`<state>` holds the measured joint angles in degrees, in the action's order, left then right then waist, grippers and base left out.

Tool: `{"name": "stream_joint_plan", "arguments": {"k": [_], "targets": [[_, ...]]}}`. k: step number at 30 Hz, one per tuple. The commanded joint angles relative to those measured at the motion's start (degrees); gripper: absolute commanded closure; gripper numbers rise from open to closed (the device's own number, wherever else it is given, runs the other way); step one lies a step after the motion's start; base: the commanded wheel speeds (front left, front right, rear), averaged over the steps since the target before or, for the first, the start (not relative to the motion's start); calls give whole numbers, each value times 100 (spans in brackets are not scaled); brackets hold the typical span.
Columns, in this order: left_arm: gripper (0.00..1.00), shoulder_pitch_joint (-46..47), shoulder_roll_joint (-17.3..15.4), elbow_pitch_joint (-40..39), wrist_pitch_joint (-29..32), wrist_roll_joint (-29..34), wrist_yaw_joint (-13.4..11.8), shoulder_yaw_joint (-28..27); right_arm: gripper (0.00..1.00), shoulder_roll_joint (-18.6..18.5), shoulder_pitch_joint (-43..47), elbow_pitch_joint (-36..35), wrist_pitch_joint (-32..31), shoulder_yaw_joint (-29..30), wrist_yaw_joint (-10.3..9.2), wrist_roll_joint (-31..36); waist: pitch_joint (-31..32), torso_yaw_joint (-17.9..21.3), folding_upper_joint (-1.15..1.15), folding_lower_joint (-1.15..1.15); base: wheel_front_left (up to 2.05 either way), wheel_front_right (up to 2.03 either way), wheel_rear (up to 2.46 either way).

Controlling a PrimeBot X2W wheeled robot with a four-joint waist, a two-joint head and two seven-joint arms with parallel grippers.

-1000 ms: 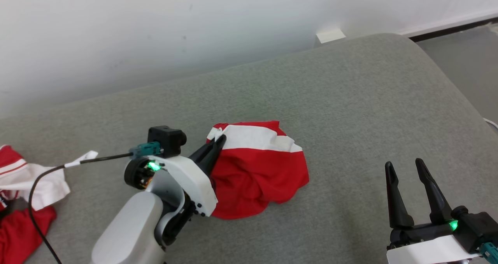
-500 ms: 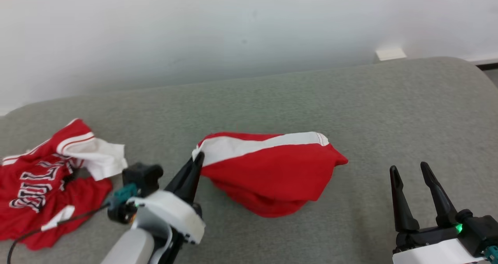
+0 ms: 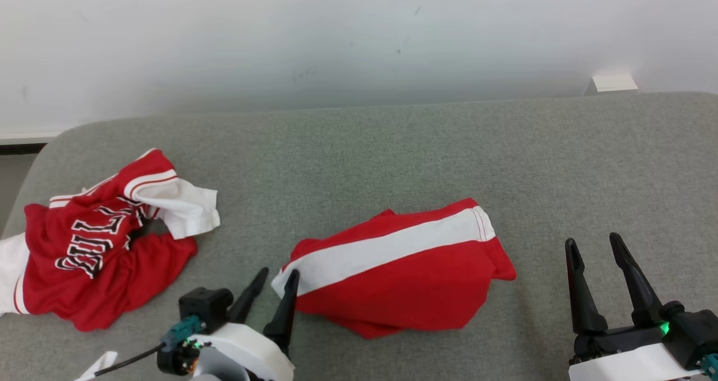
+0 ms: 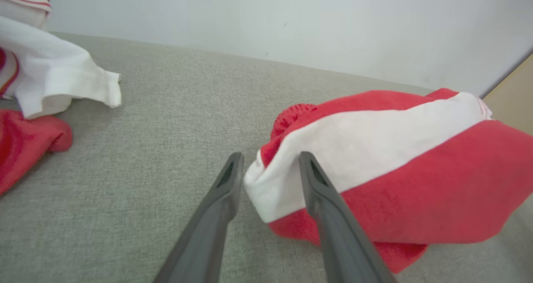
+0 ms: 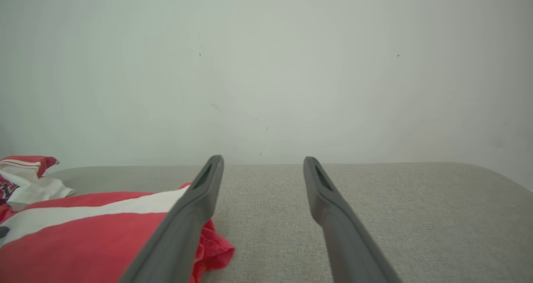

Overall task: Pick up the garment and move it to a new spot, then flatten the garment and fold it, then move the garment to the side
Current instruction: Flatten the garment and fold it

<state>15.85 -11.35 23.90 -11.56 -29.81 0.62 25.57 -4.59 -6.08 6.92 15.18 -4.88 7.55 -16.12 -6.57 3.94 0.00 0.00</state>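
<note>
The garment [image 3: 404, 280], red with a broad white stripe [image 3: 387, 249], is lying near the front middle of the grey cushion [image 3: 392, 156]. It is sitting roughly spread, stripe running slantwise. Its lower edge is bunching and its left end is doubling over, as the left wrist view makes plain.

The left pincer [image 3: 278, 272] is standing released at that left end, fingers parted. The white corner is lying between them in the wrist view. One finger is standing just clear of the cloth; whether the other is touching it I cannot tell. Nothing is being gripped.

The right pincer [image 3: 593, 238] is hovering off the garment's right end, near it but apart, fingers spread wide and empty.

Further left, a crumpled jersey [image 3: 101, 241] with lettering is lying well apart from the garment. A pale wall [image 3: 336, 33] is rising behind the cushion.

Judging from this layout, the first step is looking finished: the garment is resting on open cushion, away from the jersey, with no grip on it. Flattening is looking barely begun, since the edges are wanting to be pulled straight. The fold and the final shift to the side are both remaining, so most of the job is lying ahead.

No box, basket or tray is taking part here; both cloths are lying straight on the cushion.
</note>
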Motion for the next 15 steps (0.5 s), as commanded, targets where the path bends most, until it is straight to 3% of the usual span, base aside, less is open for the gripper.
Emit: {"name": "stream_joint_plan", "arguments": {"k": [1,15], "targets": [[0,71,6,15,-65,-51,23,-57,0,-21,-45,12,-7,22,-12,13,16,-8,0,0,0,0,0],[0,-434,121,-505,-360,180,-194,-868,0,-203,112,94,-7,-65,-12,-8,392,-169,0,0,0,0,0]]}}
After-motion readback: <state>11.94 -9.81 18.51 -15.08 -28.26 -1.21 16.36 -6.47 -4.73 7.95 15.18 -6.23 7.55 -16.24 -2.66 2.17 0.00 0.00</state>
